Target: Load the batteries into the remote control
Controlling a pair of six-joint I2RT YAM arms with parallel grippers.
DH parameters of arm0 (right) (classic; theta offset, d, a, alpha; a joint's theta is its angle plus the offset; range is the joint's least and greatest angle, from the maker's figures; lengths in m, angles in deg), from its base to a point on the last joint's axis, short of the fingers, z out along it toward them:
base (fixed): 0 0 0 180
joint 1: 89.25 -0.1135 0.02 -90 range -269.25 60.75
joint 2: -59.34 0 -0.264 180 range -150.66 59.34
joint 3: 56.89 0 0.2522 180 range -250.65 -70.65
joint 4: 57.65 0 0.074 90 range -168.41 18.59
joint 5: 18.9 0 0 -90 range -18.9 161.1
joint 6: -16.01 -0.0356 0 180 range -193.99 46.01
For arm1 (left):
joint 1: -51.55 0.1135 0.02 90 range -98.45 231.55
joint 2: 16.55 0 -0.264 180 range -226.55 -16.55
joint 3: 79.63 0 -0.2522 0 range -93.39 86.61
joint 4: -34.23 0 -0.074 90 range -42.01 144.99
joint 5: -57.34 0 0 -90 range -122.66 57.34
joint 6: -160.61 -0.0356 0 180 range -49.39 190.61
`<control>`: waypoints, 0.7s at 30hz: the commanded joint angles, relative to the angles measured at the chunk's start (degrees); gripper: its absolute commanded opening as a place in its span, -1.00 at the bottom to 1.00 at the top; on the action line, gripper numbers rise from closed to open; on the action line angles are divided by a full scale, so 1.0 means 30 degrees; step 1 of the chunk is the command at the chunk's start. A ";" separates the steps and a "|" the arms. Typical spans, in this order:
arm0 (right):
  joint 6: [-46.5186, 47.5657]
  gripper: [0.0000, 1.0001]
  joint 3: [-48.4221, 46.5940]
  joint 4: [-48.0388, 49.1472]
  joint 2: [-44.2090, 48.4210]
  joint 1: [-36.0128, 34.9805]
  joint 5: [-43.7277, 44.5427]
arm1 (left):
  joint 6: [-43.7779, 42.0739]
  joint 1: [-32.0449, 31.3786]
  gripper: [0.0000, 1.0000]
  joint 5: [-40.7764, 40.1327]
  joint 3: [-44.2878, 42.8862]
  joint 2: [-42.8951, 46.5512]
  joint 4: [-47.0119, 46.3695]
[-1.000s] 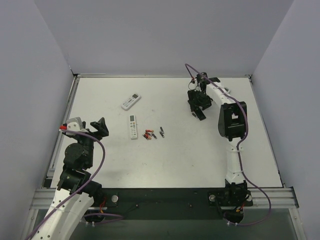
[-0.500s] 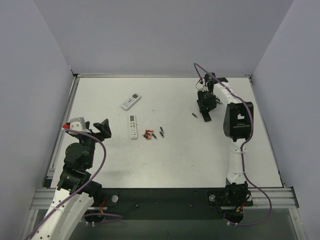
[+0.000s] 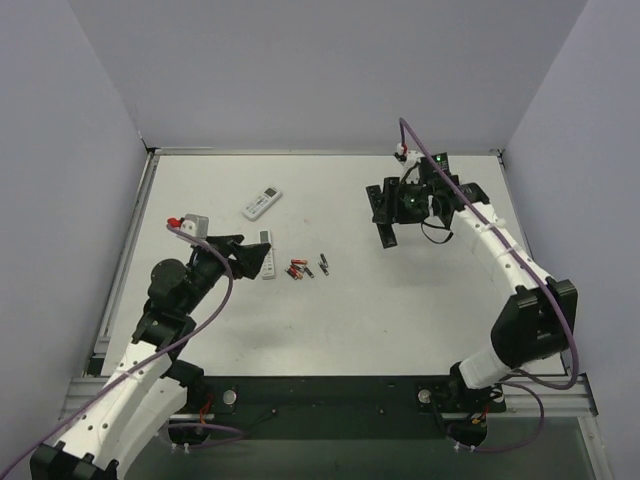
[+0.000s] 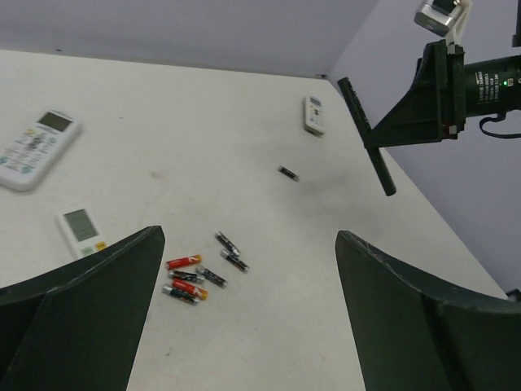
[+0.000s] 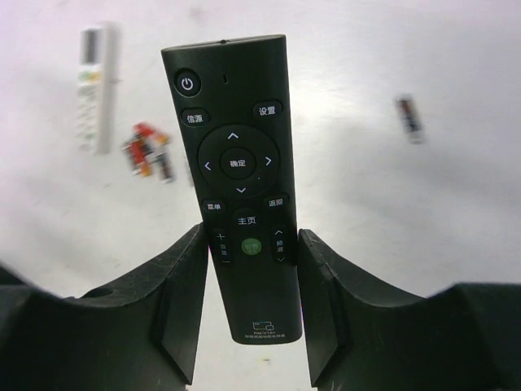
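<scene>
The right pincer (image 5: 250,236) is clenched on the lower part of a black remote (image 5: 238,187), holding it off the table (image 3: 400,320) with its button face toward the wrist camera. The keys carry white Chinese labels: 信源 and 设置 near the top, 确定 at the centre of the round pad, then 菜单, 主页 and 返回. A power symbol sits at the upper left and a green key lies between the fingers. A small mark at the bottom end is too fine to read.

The batteries (image 4: 199,273) lie loose on the table, well apart from the right pincer. They sit close in front of the left pincer (image 3: 255,258), whose fingers are spread wide and grasp nothing. Several are red-and-black and the rest dark. One stray cell (image 4: 287,173) lies alone on the table near the raised black remote.

A small white remote (image 3: 266,253) sits just beside the left pincer and a larger white remote (image 3: 262,202) lies farther back. Their lettering cannot be read.
</scene>
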 commanded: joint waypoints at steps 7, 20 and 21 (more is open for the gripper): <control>-0.4097 -0.86 0.6134 0.8657 0.5348 -0.4969 -0.7751 | 0.3915 -0.0918 0.95 0.9300 -0.2787 -0.5488 -0.8052; -0.7641 -0.86 0.9157 1.6605 0.6112 -0.7784 -1.0095 | 0.7138 -0.1533 0.95 1.1970 -0.2790 -0.8303 -1.1599; -0.7761 -0.86 0.9419 1.6986 0.6112 -0.7843 -1.0156 | 0.7488 -0.1533 0.95 1.1853 -0.2673 -0.8478 -1.1919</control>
